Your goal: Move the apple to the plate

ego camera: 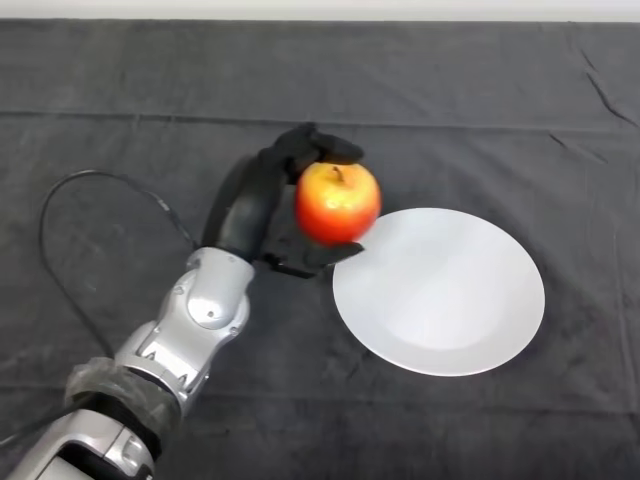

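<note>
A red and yellow apple (337, 203) is held in my black left hand (262, 196), with the fingers curled over its top and the thumb under it. The apple hangs above the cloth at the left rim of a white round plate (440, 290). The plate lies flat on the dark cloth, right of centre, with nothing on it. My silver-grey arm reaches in from the lower left.
The table is covered by a dark cloth (130, 150) with a few creases. Its far edge runs along the top of the view.
</note>
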Tool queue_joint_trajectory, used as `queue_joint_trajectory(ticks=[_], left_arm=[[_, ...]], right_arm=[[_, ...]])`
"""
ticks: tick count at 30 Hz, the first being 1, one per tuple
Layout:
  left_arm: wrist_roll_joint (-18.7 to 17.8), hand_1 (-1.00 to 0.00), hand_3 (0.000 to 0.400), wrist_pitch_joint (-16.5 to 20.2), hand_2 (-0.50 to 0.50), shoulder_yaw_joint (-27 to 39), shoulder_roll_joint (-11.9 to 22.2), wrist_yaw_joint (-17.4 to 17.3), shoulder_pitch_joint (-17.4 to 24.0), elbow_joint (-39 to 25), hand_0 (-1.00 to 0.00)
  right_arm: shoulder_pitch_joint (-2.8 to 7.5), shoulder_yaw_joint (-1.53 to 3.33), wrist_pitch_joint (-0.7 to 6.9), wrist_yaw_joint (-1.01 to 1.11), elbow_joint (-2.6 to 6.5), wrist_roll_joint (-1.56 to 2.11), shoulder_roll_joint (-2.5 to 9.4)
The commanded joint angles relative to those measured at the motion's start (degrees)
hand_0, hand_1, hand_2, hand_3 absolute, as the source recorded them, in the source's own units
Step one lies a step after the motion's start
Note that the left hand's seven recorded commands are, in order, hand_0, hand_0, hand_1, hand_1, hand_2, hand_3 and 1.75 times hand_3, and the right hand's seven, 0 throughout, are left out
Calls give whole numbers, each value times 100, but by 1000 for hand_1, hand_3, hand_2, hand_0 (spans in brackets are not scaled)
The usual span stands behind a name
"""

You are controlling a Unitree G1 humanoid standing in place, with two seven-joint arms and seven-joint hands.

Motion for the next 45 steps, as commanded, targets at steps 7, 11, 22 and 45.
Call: queue_joint_trajectory(ticks=[7, 11, 22, 45], left_arm=[[-79, -1000, 400, 198, 0, -469, 5, 62, 42, -427, -1000], [-157, -1000, 400, 251, 0, -708, -4, 64, 42, -496, -1000], [-355, -1000, 400, 248, 0, -1329, -5, -18, 33, -378, -1000], [-635, 0, 0, 490, 0, -1974, 48, -420, -96, -176, 0]], right_arm=[[60, -27, -27, 32, -64, 57, -139], [60, -27, -27, 31, -66, 57, -139], [60, -28, -27, 31, -65, 58, -140], [56, -32, -27, 38, -49, 61, -147]])
